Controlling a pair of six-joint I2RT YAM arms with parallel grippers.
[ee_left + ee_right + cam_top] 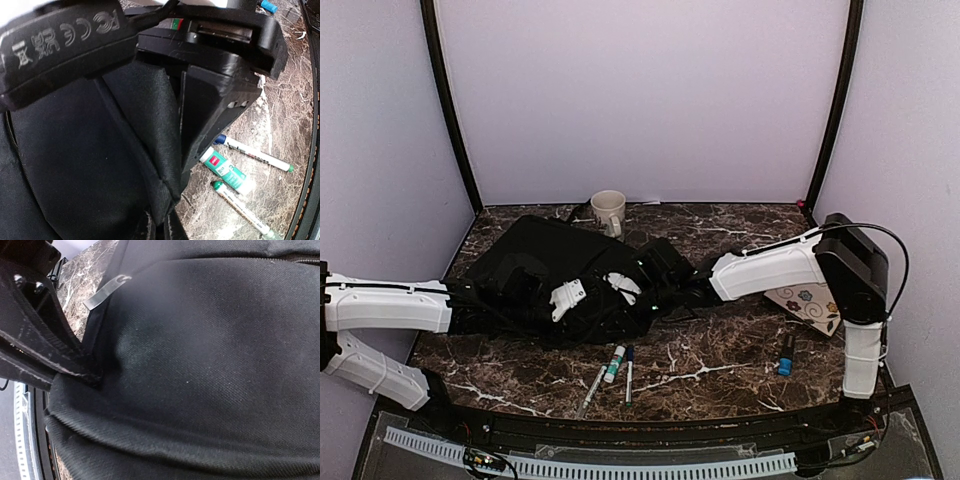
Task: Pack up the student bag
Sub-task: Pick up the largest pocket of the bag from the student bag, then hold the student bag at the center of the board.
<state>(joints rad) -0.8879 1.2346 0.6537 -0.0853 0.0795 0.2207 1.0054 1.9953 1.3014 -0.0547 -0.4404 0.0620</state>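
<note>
The student bag [535, 275] is a big black fabric bag lying flat in the middle of the marble table. My left gripper [565, 298] reaches in from the left and is shut on a fold of the bag's cloth [160, 185], low in the left wrist view. My right gripper [623, 286] comes in from the right and sits on the bag close to the left one. Its black body [220, 70] fills the top of the left wrist view. The right wrist view shows mostly bag fabric [200, 355] and a grey zipper pull [106, 291]; its fingers are hidden.
A glue stick [614, 364], a blue-capped marker [628, 372] and a green-capped marker [593, 388] lie in front of the bag. A white mug [608, 210] stands behind it. A floral pouch [810, 305] and a small blue item [786, 355] lie at the right.
</note>
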